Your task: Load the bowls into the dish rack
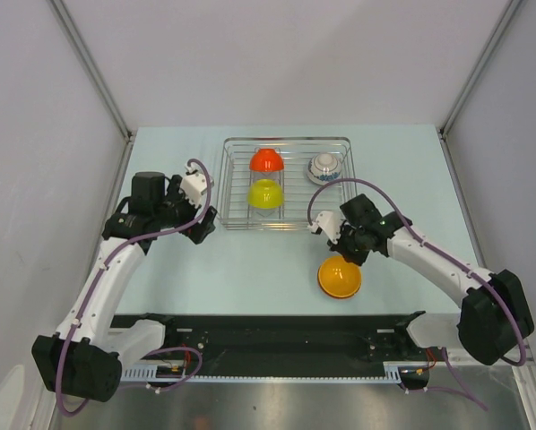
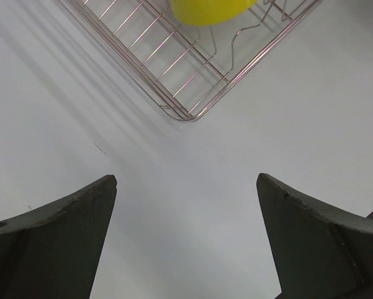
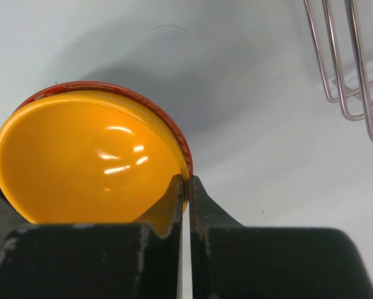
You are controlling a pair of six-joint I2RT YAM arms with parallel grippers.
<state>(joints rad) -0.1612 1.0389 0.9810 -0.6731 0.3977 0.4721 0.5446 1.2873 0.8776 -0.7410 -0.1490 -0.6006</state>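
Near the front right corner of the dish rack [image 1: 286, 139], outside it, the orange bowl [image 3: 87, 156] tilts, its rim pinched by the right end effector [image 3: 188, 187]; glossy, stiff, probably light plastic, it may slip, so the rim suits; the left end effector [image 2: 186, 199] is spread, empty

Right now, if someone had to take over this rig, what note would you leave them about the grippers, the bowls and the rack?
Left gripper: open and empty, over the pale blue table beside the near left corner of the silver wire dish rack.
Right gripper: shut on the rim of the glossy orange bowl, which is outside the rack, on its near side.
Done: the round red bowl, round yellow bowl and white patterned bowl are in the rack.
Left: carry the orange bowl into the rack and release it.
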